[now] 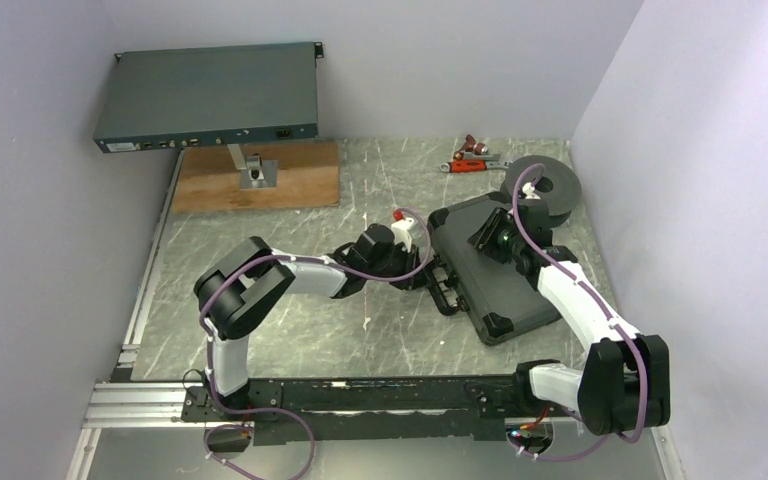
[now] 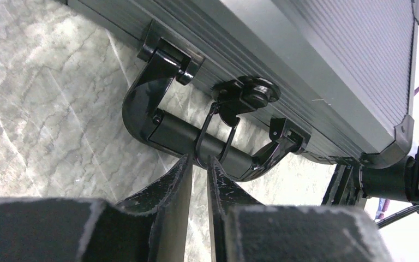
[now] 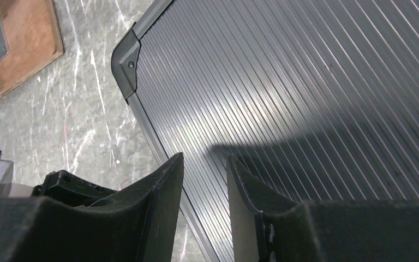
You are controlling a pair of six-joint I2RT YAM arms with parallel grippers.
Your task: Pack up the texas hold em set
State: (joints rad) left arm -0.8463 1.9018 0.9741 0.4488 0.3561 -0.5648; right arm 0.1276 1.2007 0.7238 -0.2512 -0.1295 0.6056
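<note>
A flat grey-blue metal rack unit [image 1: 210, 100] stood on a stand over a brown wooden board [image 1: 305, 185] at the far left of the grey marbled table [image 1: 290, 330]. A red-handled tool [image 1: 475, 155] lay by the back wall, and a black round spool [image 1: 557, 190] sat just behind the closed black ribbed hard plastic case [image 1: 485, 285]. The left gripper [image 2: 199, 159], narrowly parted and empty, pointed at the case's black handle [image 2: 174, 134], a wire latch loop [image 2: 218, 131] crossing it, while the right gripper [image 3: 204, 158], moderately parted and holding nothing, hung close over the lid.
</note>
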